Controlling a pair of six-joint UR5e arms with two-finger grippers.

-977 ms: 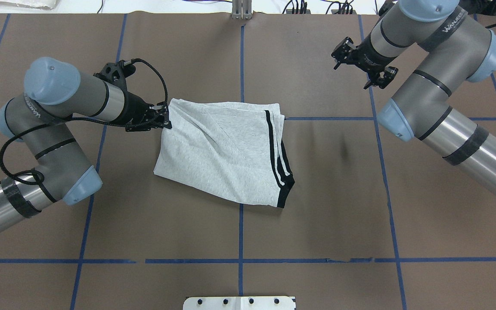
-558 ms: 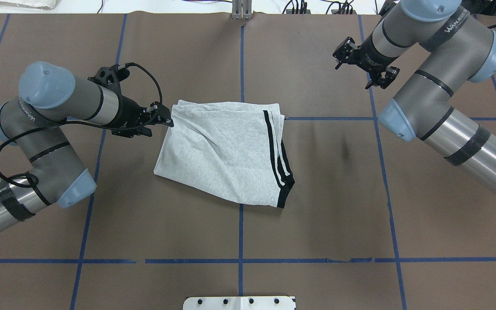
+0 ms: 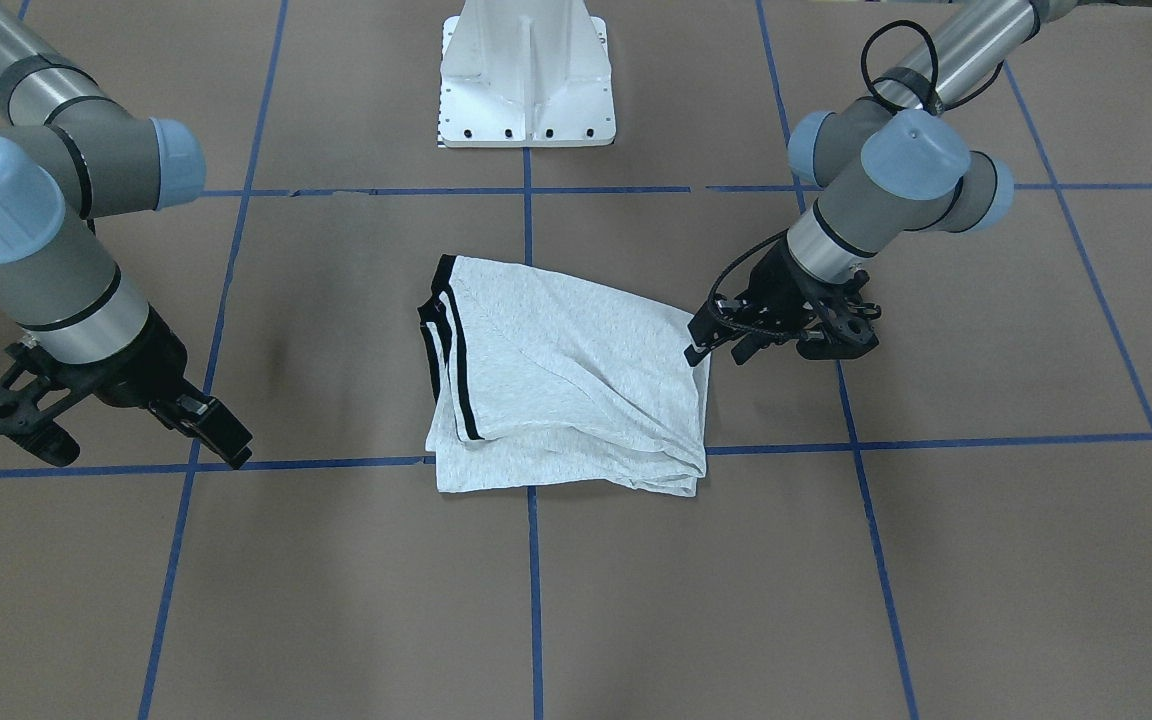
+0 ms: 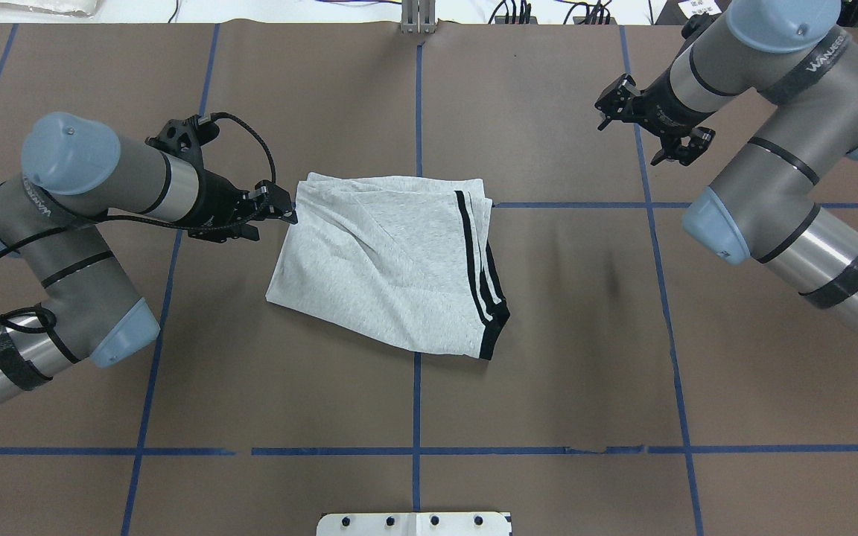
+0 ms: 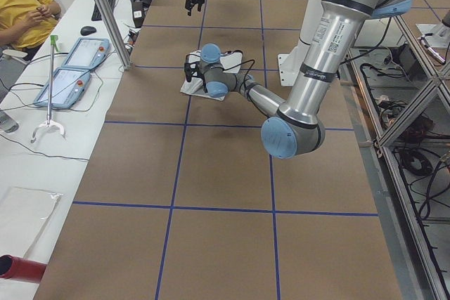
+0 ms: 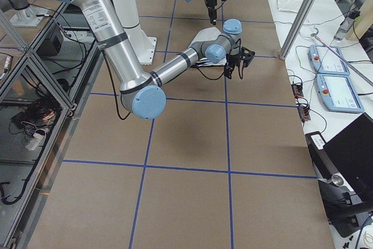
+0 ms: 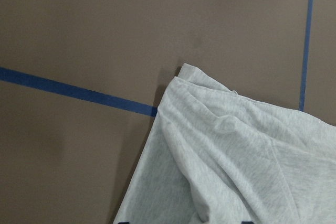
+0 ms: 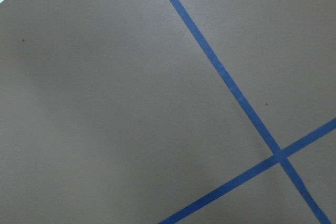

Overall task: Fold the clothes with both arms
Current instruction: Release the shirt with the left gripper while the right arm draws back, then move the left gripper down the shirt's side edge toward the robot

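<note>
The grey T-shirt (image 4: 384, 260) lies folded on the brown table, plain side up, with its black-striped trim (image 4: 474, 253) along the right edge. It also shows in the front view (image 3: 576, 380) and in the left wrist view (image 7: 226, 156). My left gripper (image 4: 276, 216) is open and empty, just left of the shirt's far left corner. In the front view (image 3: 721, 352) it sits beside the shirt's edge. My right gripper (image 4: 611, 100) looks open and empty, hovering far right of the shirt; it also shows in the front view (image 3: 206, 430). The right wrist view shows only bare table.
Blue tape lines (image 4: 418, 112) cross the table in a grid. The white pedestal (image 3: 526, 90) stands at the robot's edge. A metal post (image 4: 418, 18) rises at the far edge. A person (image 5: 21, 5) and teach pendants (image 5: 70, 68) are beside the table.
My left gripper has drawn back to the left from the shirt's far left corner. My right gripper has moved to the right, further from the shirt. The shirt has not moved.
</note>
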